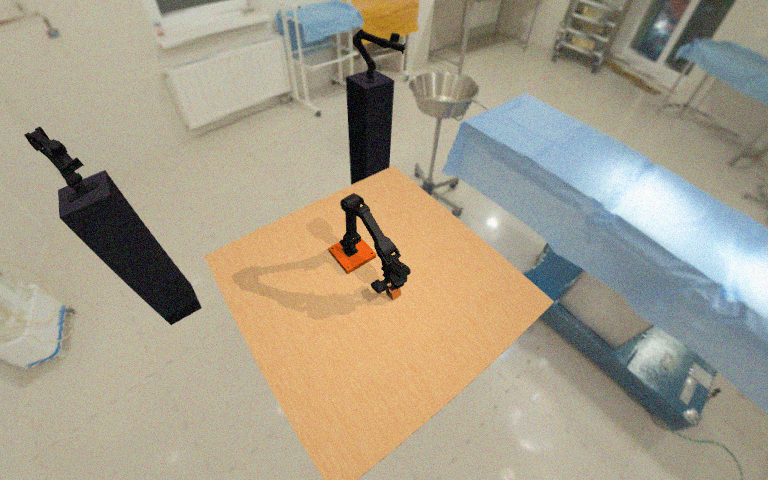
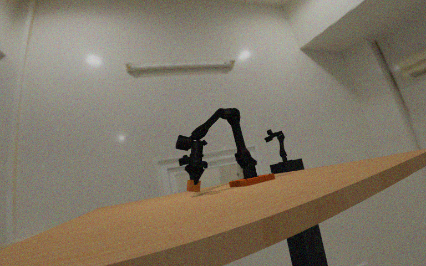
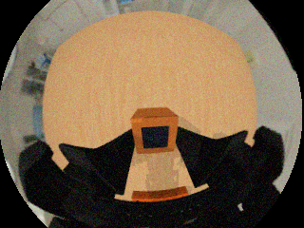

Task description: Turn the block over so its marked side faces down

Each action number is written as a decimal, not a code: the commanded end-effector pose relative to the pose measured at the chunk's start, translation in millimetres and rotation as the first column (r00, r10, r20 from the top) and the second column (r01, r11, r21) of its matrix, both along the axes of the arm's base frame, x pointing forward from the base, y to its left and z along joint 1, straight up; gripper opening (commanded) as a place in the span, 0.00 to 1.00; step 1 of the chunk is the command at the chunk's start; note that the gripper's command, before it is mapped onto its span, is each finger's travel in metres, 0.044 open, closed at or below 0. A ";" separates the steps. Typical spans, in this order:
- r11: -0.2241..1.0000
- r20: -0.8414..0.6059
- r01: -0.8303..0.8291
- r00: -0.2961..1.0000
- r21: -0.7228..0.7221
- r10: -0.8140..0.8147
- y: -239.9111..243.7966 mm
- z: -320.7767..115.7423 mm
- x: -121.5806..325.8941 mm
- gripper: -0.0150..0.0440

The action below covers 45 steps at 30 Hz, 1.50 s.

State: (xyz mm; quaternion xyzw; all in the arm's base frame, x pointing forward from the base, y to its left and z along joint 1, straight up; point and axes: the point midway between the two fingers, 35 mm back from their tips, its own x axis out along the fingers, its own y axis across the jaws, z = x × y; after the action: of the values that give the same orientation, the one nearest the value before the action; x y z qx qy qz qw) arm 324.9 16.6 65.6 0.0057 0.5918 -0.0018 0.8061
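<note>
Top view: arm reaches fwd from its orange base plate [image 1: 352,255] on the wooden bench [image 1: 362,362]; gripper [image 1: 390,290] points down, orange block [image 1: 394,293] under it, near bench centre.

Exterior view: gripper [image 2: 195,181] vertical, fingers [image 2: 196,177] pinching block [image 2: 193,185] from above; can't tell if the block touches the bench [image 2: 251,206].

Wrist view: block [image 3: 155,129] w/ dark blue marked face twd camera, sits between the fingers, bench [image 3: 152,64] behind.

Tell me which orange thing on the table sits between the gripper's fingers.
The small orange block, gripped by the gripper; the flat orange base plate lies under the arm's foot.
</note>
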 end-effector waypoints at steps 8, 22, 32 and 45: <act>1.000 0.182 0.004 0.983 -0.006 -0.003 -0.9 -1.6 -4.7 0.25; 1.000 0.320 0.005 0.948 -0.008 -0.002 -0.4 -13.7 1.7 0.25; 1.000 0.460 0.005 0.888 -0.010 0.000 0.2 -29.6 7.9 0.25; 1.000 0.625 0.009 0.780 -0.010 -0.001 -0.2 -35.9 0.2 0.25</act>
State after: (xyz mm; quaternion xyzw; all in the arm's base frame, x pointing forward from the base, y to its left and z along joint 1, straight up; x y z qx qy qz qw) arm 332.6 17.7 35.1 0.0066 0.3047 -0.0029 0.9524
